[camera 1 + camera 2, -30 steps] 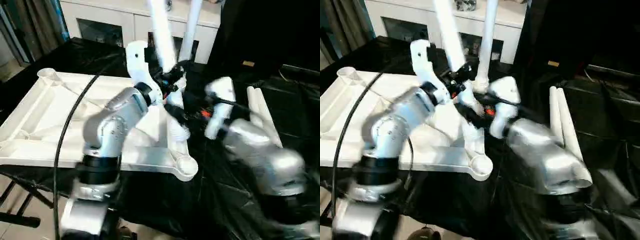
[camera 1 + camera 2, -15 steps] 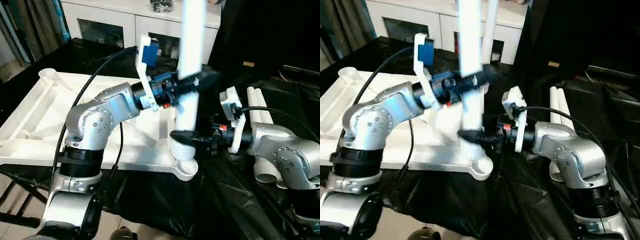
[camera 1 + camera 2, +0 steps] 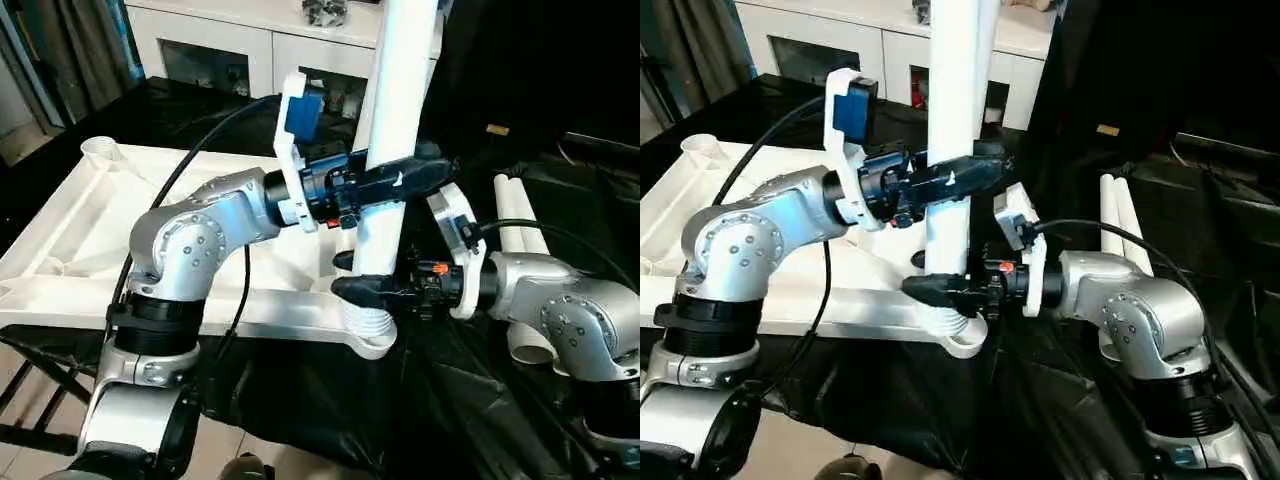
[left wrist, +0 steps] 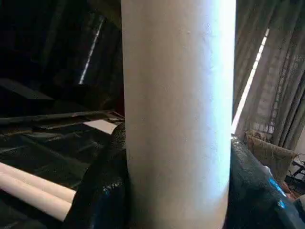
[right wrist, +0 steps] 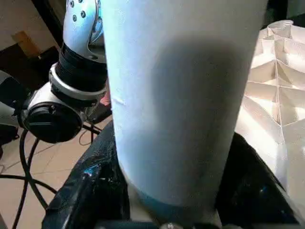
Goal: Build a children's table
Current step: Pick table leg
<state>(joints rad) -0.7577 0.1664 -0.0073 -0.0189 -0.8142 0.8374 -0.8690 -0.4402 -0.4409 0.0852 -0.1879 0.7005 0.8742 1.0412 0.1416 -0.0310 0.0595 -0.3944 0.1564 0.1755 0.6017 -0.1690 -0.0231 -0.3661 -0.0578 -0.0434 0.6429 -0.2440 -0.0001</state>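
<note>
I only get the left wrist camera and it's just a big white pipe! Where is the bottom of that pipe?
Observer: The leg is held upright, its ribbed foot above the tabletop's near corner socket.
Operator: Is only one gripper holding it?
Observer: No. The left gripper clamps it higher up; the right gripper grips it just above the foot.
Operator: I see two sticks behind. What are they?
Observer: Two more legs, lying side by side on the black sheet behind the robot's right arm.

An upright leg [image 3: 392, 150] is held above the tabletop's [image 3: 60, 240] near-right corner socket [image 3: 372, 335], two spare legs [image 3: 515, 225] lying right.
</note>
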